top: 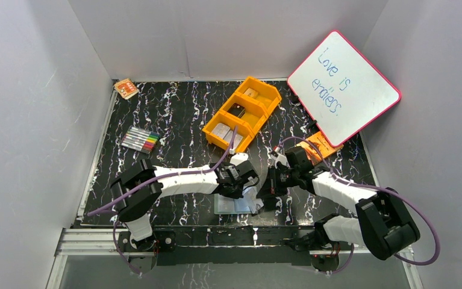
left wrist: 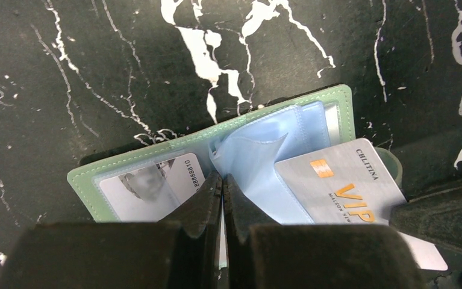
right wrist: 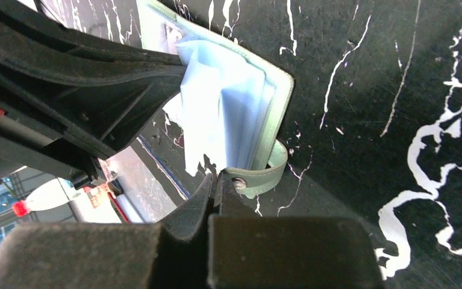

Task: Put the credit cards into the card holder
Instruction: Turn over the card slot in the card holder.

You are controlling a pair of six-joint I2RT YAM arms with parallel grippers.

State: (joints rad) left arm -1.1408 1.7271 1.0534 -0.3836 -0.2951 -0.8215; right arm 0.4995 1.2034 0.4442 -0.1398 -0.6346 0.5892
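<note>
The card holder (top: 233, 205) lies open on the table near the front, a grey-green wallet (left wrist: 90, 180) with pale blue pockets (right wrist: 222, 102). One card with a photo (left wrist: 156, 183) sits in its left pocket. My left gripper (left wrist: 222, 177) is shut on a pale blue pocket leaf and holds it up. My right gripper (right wrist: 216, 176) is shut on a silver VIP credit card (left wrist: 337, 180) whose far end lies over the right pockets, beside the snap tab (right wrist: 261, 180). In the top view the grippers, left (top: 243, 183) and right (top: 264, 192), meet over the wallet. More cards lie in the orange tray (top: 268, 86).
The orange tray holds silver cards (top: 225, 132), a black one (top: 236, 111) and a tan one (top: 250, 93). A whiteboard (top: 343, 87) leans at the back right. Coloured markers (top: 140, 139) lie on the left and an orange packet (top: 126, 88) at the back left. White walls enclose the table.
</note>
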